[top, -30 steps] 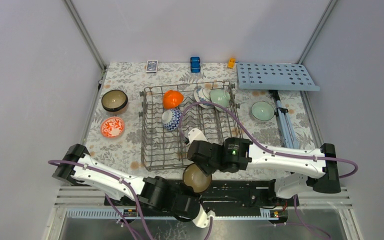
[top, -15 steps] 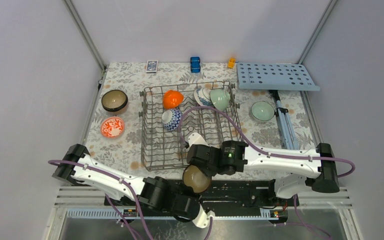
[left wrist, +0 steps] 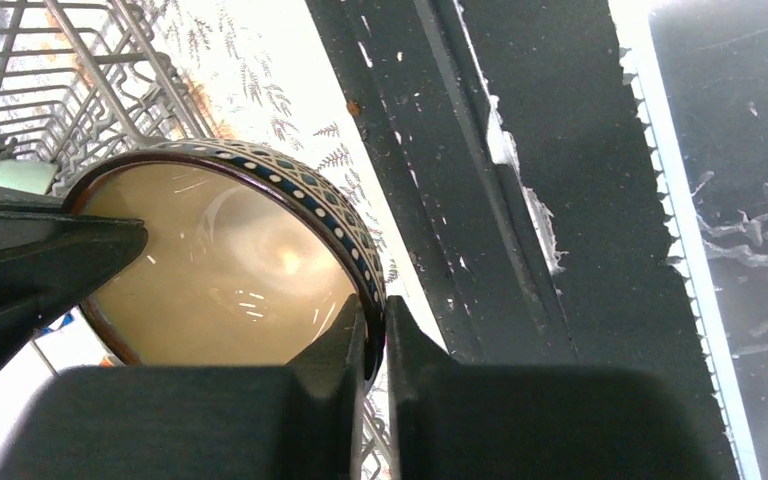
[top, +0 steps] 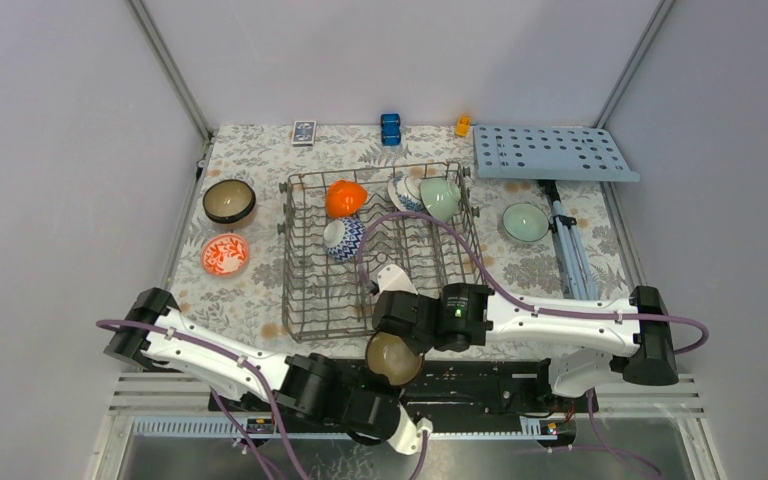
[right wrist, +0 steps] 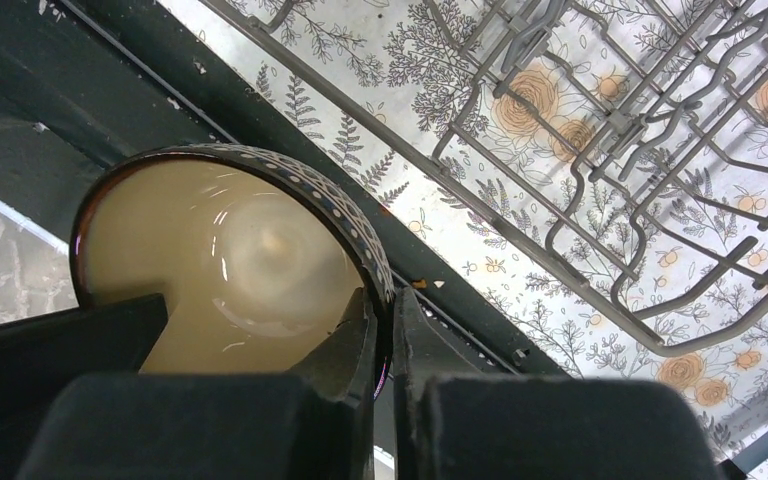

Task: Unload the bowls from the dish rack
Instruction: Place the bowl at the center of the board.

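right gripper [right wrist: 381, 312] now clamped on brown bowl [right wrist: 230, 255] rim | left gripper [left wrist: 373, 322] still gripping

top looks down; wrist views closely share bowl [right wrist: 230, 250].

Premises: a robot test cell in a laboratory. Evidence: plain pale wall panels [top: 60, 150] set in bare metal posts [top: 170, 70] close in three sides. Two robot arms [top: 550, 315] with loose purple cables [top: 410, 213] are fixed to a black base rail [top: 490, 385]. The flowered tablecloth [top: 250, 290], dish rack [top: 320, 290] and bowls [top: 229, 201] are household items. A pale blue board with holes [top: 555, 152] lies at the far right corner.
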`<state>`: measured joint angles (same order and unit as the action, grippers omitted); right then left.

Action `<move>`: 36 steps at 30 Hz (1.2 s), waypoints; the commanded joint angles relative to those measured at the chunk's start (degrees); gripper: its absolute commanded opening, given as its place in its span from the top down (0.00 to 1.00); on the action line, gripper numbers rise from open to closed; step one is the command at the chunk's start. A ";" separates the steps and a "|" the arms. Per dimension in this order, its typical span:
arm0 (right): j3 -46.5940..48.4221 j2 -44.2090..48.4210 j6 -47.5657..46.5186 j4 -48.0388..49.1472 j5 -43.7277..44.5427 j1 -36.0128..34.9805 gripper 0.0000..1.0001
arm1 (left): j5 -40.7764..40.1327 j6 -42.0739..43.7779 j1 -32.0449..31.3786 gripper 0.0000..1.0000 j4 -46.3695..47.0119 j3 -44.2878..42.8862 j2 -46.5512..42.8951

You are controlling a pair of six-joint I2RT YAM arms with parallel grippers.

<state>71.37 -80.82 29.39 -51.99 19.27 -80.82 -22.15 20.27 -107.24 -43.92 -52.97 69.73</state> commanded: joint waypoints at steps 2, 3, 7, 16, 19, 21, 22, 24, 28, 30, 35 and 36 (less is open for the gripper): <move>-0.04 4.10 3.23 1.19 2.89 -0.57 1.00 | -6.87 -3.41 -0.34 0.53 3.23 -1.39 -2.38; -0.04 4.65 3.49 1.86 3.88 -0.57 1.00 | -8.12 -4.33 -0.34 0.41 3.48 -1.43 -2.45; 2.91 5.25 3.54 3.08 8.25 -0.28 1.00 | -11.90 -7.69 -0.32 0.02 7.33 -2.83 -4.29; 7.38 8.80 -2.26 9.21 4.48 19.40 1.00 | -19.54 -14.87 -0.34 0.01 12.18 -7.69 -8.84; 7.55 10.69 -2.70 10.89 2.47 26.61 1.00 | -19.03 -16.59 -0.32 0.01 15.55 -8.02 -10.51; 7.07 12.25 -2.33 11.32 3.56 30.09 1.00 | -19.84 -16.69 -0.26 0.01 19.61 -6.69 -11.73; 6.66 13.27 -2.07 11.33 4.66 31.82 1.00 | -20.70 -16.63 -0.23 0.01 21.63 -5.91 -12.34; 5.44 15.58 -1.25 10.82 6.93 35.92 1.00 | -23.38 -15.69 -0.02 0.01 27.38 -3.48 -13.43; 0.61 22.02 0.77 10.40 6.99 46.42 1.00 | -26.90 -14.71 2.65 0.01 42.83 2.28 -14.96; -2.65 24.82 1.50 10.31 6.42 51.27 1.00 | -26.75 -18.15 6.00 0.01 47.66 4.14 -15.27; -11.55 30.66 5.57 10.27 4.68 61.29 1.00 | -25.32 -36.30 17.08 0.01 49.23 8.63 -15.42; -13.19 31.65 6.80 10.30 4.72 62.55 1.00 | -26.44 -39.97 17.95 0.01 48.90 9.34 -15.35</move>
<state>62.87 -52.60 30.57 -44.38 24.36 -22.48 -45.89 -3.84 -94.24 -1.76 -46.09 55.22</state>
